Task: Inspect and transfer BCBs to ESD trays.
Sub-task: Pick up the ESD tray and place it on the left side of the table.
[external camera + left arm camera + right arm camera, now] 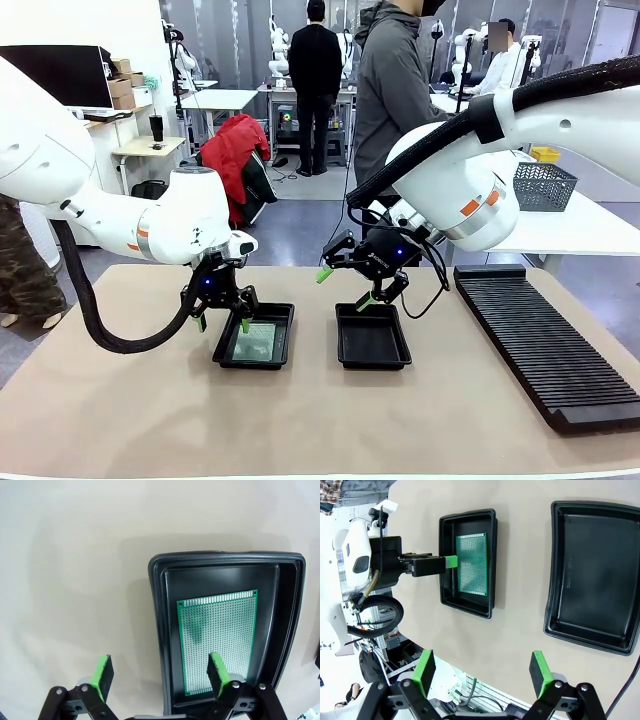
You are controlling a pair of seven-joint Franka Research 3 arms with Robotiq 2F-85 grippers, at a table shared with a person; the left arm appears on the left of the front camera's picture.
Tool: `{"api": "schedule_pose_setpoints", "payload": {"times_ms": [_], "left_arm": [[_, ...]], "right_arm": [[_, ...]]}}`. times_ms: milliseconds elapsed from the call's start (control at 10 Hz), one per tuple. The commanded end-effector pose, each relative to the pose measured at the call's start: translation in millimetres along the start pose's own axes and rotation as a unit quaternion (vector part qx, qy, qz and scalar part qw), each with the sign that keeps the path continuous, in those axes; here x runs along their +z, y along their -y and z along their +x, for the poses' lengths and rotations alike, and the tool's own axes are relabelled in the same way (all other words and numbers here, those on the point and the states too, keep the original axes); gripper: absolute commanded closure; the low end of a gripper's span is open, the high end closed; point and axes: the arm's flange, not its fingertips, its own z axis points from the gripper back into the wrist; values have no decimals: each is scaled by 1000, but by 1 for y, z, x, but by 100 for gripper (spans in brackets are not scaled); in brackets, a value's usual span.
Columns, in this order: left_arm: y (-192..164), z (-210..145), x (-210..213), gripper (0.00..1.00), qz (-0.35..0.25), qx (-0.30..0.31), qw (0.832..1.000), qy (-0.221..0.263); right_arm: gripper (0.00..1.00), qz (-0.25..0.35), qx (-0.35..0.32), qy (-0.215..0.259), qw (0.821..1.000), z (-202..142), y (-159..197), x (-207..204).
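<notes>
One BCB (pixel 254 342), a green perforated board, lies flat in the left ESD tray (pixel 222 352). My left gripper (pixel 222 312) hovers open over that tray's left rim. In the left wrist view the tray's side wall (pixel 159 630) runs between the fingers: one pad (pixel 216 672) is above the BCB (pixel 217 640), the other (pixel 103 675) is over bare table. Nothing is held. My right gripper (pixel 345 288) hangs open above the far edge of the right ESD tray (pixel 372 358), which is empty. The right wrist view takes in both trays (pixel 467 517) (pixel 595 575) and the BCB (pixel 471 565).
A long black ribbed rack (pixel 545 340) lies along the table's right side. A person in a grey hoodie (pixel 395 90) stands at the far edge. A wire basket (pixel 545 185) sits on a table behind. Bare tabletop stretches in front of the trays.
</notes>
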Motion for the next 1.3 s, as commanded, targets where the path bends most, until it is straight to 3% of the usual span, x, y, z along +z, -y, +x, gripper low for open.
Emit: {"api": "schedule_pose_setpoints", "payload": {"times_ms": [0, 300, 800, 900, 1000, 1100, 1200], "left_arm": [[0, 0, 0, 10, 0, 0, 1000, 0], [-2, 0, -2, 26, -16, -5, 1000, 5], [-3, -4, 0, 67, -28, -10, 999, 18], [-2, -4, -1, 71, -27, -8, 999, 16], [-3, -3, -2, 82, -26, -6, 1000, 15], [-3, -3, -3, 86, -30, -5, 999, 16], [-2, -4, -4, 97, -30, -4, 999, 16]], "right_arm": [[0, -7, -3, 0, 1000, 2, -1, -1], [0, -7, -3, 0, 1000, 2, -1, -1], [0, -7, -3, 0, 1000, 2, -1, -1], [0, -7, -3, 0, 1000, 2, -1, -1], [0, -7, -3, 0, 1000, 2, -1, -1], [0, -7, -3, 0, 1000, 2, -1, -1], [0, -7, -3, 0, 1000, 2, -1, -1]]}}
